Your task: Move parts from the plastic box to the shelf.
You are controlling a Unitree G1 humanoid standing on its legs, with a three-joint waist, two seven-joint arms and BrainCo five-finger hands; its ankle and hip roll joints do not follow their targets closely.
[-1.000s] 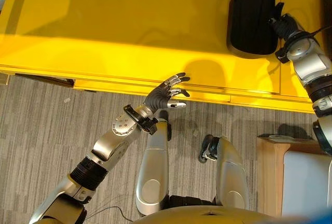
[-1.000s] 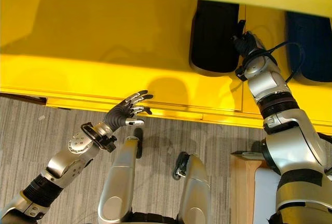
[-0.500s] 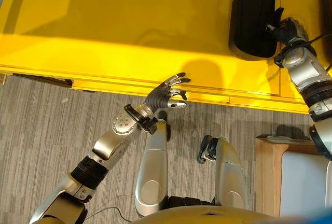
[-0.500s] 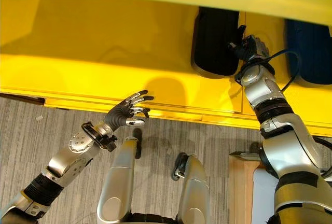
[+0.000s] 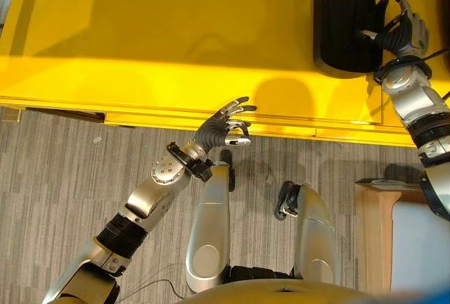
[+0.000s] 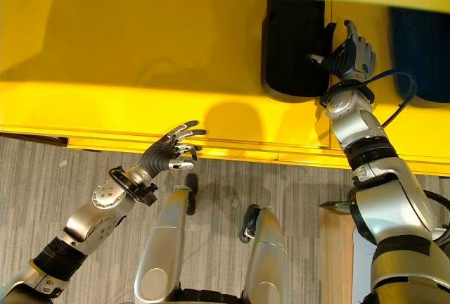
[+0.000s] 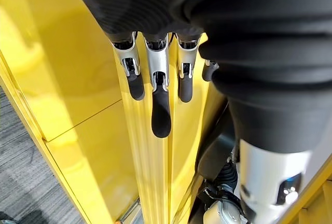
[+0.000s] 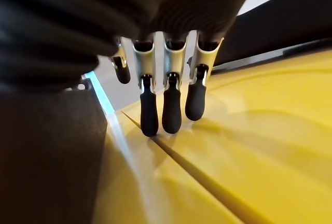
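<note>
while the right hand (image 6: 354, 52) hovers with straight, relaxed fingers just right of the black part (image 6: 292, 47) lying on the far right of the yellow shelf (image 5: 162, 43), the left hand (image 5: 226, 125) hangs spread and empty over the shelf's near edge.

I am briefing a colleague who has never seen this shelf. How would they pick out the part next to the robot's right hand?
Start from the wide yellow shelf across the top of the head views. Toward its right end lies a black, rounded-cornered oblong part, with the right hand open just beside it. Its neighbour further right is a dark blue part, so colour separates them.
</note>
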